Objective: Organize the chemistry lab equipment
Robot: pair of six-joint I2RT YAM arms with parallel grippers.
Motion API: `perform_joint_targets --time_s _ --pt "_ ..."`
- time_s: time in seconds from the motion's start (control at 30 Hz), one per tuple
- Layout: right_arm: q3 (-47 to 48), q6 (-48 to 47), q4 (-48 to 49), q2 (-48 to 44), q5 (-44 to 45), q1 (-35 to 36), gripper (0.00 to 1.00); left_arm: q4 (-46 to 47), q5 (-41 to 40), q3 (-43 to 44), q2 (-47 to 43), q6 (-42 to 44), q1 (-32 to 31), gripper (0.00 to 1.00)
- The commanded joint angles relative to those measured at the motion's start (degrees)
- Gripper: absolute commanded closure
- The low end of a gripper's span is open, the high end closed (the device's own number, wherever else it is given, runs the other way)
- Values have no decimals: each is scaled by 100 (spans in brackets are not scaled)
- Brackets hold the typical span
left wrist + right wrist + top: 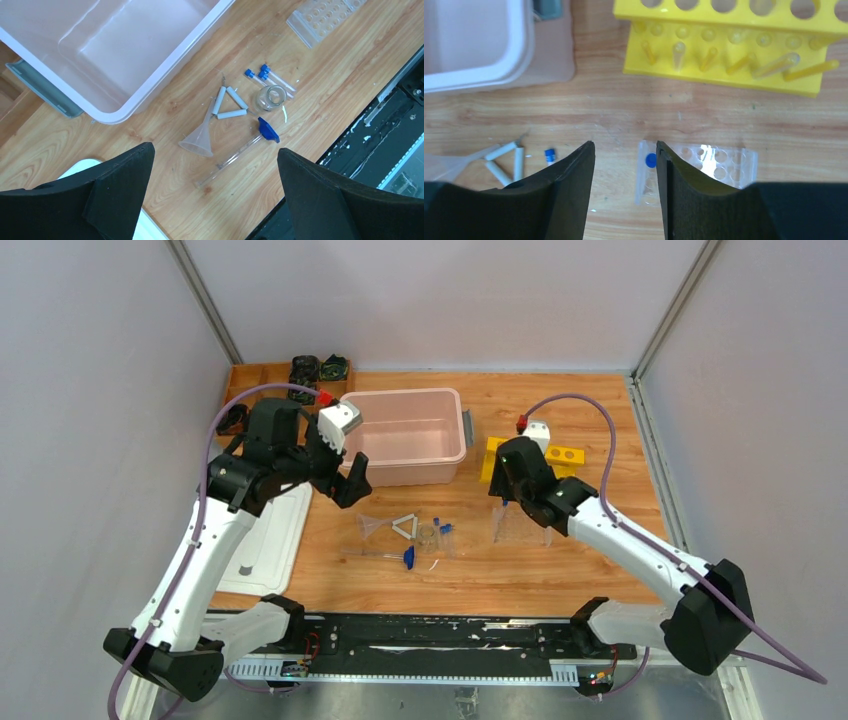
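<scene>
Wooden table (pixel 560 570), grey walls (pixel 450 300). Mid-table cluster: clear funnel (pixel 372 527), white triangle (pixel 404 527), tiny clear dish (pixel 428 535), blue-capped clear tubes (pixel 443 528), blue-tipped thin rod (pixel 385 555). Clear tube rack (pixel 522 525) at their 3 o'clock, pink plastic tub (pixel 410 473) at 12, yellow rack (pixel 565 455) at 2. Left gripper (pixel 345 475) raised at 10 o'clock, jaws wide, empty. Right gripper (pixel 505 502) over clear rack, jaws narrowly parted, empty.

The left gripper (pixel 214 148) is spread wide; under it lies the clear funnel (pixel 199 139) — white triangle (pixel 230 102) just beside at 1 o'clock, tiny clear dish (pixel 270 98) at 2, blue-tipped thin rod (pixel 239 152) at 4.
</scene>
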Motion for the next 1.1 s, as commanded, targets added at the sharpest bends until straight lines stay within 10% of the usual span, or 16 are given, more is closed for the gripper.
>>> perform_joint_targets --time_s 0.0,1.07 --pt "559 -7 -264 160 -125 248 49 10 -8 242 11 -39 0 0" --pt "979 735 11 2667 -250 1610 60 -196 -70 281 -32 23 8 0"
